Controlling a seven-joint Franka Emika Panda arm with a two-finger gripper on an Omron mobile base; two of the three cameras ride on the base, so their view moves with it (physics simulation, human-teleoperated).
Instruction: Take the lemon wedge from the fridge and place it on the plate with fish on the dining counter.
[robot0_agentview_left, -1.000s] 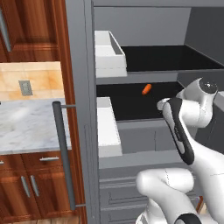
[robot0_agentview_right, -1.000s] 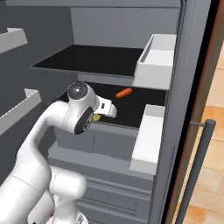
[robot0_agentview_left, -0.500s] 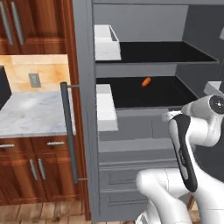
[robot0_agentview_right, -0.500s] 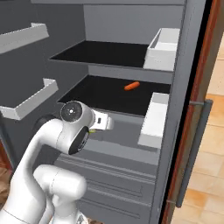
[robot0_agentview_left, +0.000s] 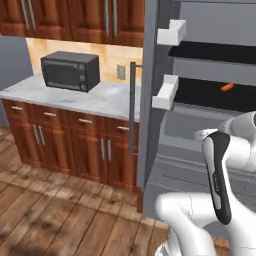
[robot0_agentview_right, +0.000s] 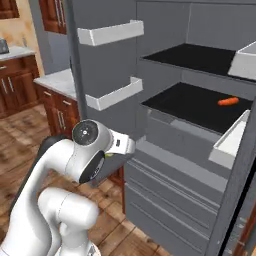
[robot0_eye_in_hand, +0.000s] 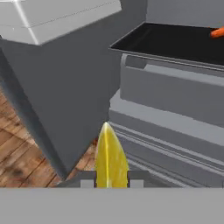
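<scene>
We have the lemon wedge (robot0_eye_in_hand: 111, 158) clamped in our claw (robot0_eye_in_hand: 111, 178), already outside the fridge (robot0_agentview_right: 200, 150), level with its lower drawers. The pick looks done; carrying it to the plate on the dining desk remains.

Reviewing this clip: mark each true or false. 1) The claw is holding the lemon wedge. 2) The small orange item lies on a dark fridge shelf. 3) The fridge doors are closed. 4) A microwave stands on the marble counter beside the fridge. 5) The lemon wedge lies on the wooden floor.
1) True: the lemon wedge sits between the tips of the claw.
2) True: the small orange item rests on a dark shelf of the fridge.
3) False: the fridge stands open, shelves and door bins exposed.
4) True: the microwave stands on the marble counter.
5) False: the wedge is in the claw, above the floor.
</scene>
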